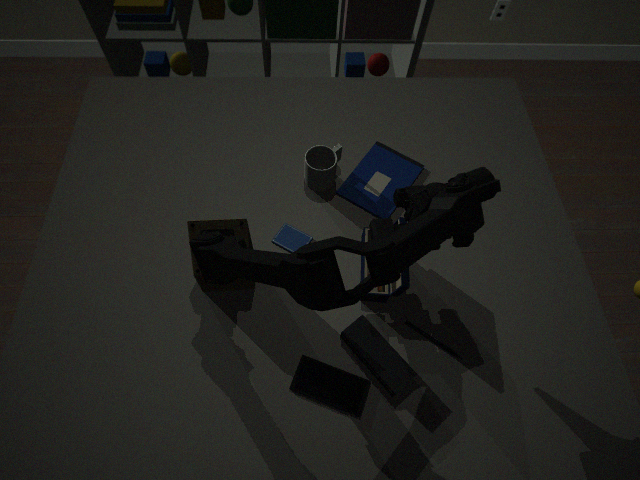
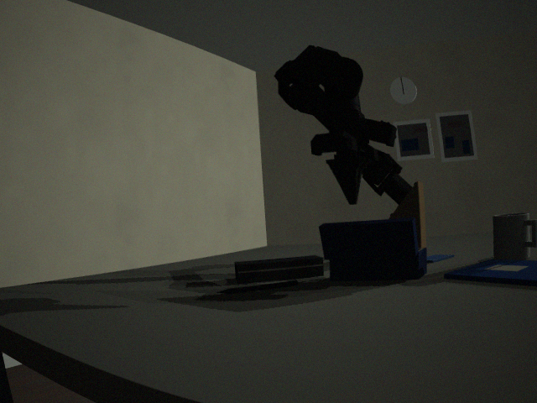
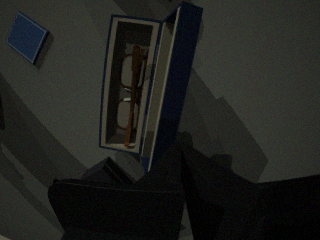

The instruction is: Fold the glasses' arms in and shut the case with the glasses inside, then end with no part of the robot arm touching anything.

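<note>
The blue glasses case stands on the table, open. Its lid stands up steeply from the hinge side. The brown-framed glasses lie inside the tray, seen in the wrist view, with their arms folded across the lenses. In the top view the robot arm covers much of the case. My gripper is shut and empty. Its tips hang above the case, with a gap between them and the lid's top edge in the exterior view.
A long dark box and a black block lie in front of the case, a thin dark stick beside it. A small blue book, a mug and a large blue book lie behind.
</note>
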`<state>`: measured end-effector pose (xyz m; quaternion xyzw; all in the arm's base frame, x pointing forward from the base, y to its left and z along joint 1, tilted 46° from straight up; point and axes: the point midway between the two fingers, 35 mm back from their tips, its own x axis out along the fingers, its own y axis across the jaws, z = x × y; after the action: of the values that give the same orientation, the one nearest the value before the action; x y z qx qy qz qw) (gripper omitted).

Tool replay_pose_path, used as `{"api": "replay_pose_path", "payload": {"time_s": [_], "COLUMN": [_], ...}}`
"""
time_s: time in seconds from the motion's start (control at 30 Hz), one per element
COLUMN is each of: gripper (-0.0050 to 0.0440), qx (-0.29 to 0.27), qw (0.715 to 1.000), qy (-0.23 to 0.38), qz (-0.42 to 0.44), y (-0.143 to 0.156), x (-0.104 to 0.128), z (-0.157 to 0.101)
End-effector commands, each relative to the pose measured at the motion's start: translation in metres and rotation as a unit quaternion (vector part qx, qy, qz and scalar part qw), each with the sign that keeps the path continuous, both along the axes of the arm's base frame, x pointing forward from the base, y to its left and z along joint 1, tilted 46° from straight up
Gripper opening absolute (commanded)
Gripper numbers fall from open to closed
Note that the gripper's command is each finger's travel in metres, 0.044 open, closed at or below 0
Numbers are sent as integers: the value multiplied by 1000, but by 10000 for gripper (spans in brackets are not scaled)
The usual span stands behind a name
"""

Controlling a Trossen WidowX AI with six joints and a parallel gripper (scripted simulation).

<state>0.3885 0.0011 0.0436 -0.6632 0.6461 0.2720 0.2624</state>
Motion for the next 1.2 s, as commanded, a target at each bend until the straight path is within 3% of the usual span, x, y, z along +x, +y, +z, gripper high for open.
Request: {"api": "replay_pose_path", "payload": {"time_s": [0.0,0.23,0.3,0.5,0.8,0.87,1.17], "gripper": [0,0,0,0,0,0,0], "qx": [-2,-3,-3,-5,-7,-7,-9], "qw": [998,984,984,960,904,904,827], "qy": [44,130,130,203,307,307,404], "qz": [39,124,124,195,297,297,392], "y": [1,2,2,3,4,4,6], "x": [3,9,9,14,22,22,29], "z": [-4,-5,-5,-7,-10,-10,-12]}}
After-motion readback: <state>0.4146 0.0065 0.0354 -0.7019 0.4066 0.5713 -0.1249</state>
